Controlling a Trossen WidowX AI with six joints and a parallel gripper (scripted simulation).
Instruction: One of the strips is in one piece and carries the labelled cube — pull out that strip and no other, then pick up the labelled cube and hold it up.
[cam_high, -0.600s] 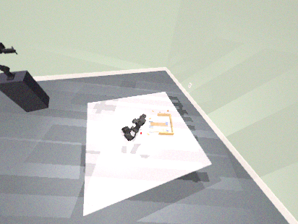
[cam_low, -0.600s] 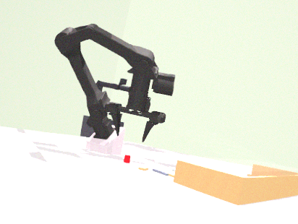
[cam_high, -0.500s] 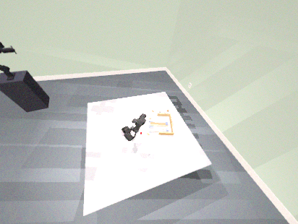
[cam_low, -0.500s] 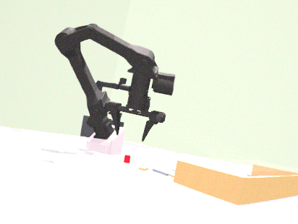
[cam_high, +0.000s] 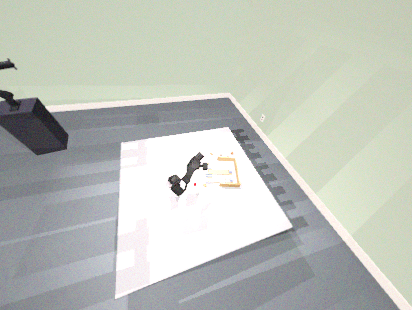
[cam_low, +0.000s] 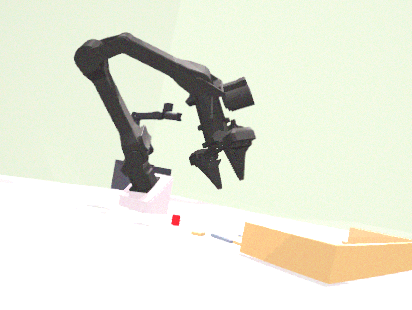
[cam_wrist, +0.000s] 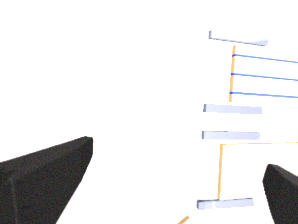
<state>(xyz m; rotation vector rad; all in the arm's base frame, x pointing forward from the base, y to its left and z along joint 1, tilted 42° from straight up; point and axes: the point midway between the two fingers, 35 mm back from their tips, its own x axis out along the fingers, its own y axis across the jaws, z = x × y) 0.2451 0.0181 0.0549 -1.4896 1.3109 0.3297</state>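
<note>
My gripper is open and empty, pointing down well above the table. In the wrist view one strip end is an orange bar with several thin blue lines running off to the right. Below it is another strip end, an orange bar with a thin orange edge along its top; its face looks as white as the table. Both run out of view at the right, so I cannot tell which is in one piece. The labelled cube cannot be made out in any view.
Pale grey bars lie beside the strip ends. An orange wall encloses the far side of the strips. A small red object stands near the arm's base. A small orange piece lies outside the wall.
</note>
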